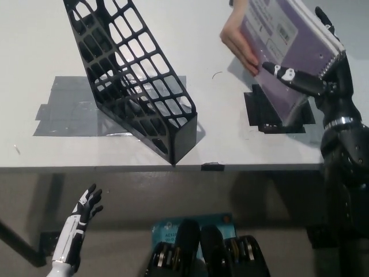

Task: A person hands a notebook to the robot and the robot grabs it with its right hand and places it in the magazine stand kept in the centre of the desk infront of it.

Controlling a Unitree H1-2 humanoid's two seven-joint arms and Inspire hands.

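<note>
A person's hand holds up a purple spiral-bound notebook at the top right, tilted, with its wire spine toward my right hand. My black right hand is at that spine edge, thumb lying across the purple cover and fingers up behind the notebook, still open. The person still grips the opposite edge. The black mesh magazine stand stands on the white desk left of centre, empty as far as I can see. Below the desk's front edge at the lower left, my white left hand rests open.
A grey taped patch lies under and left of the stand. A black square mat lies on the desk below the notebook. The desk's front edge runs across the middle of the view.
</note>
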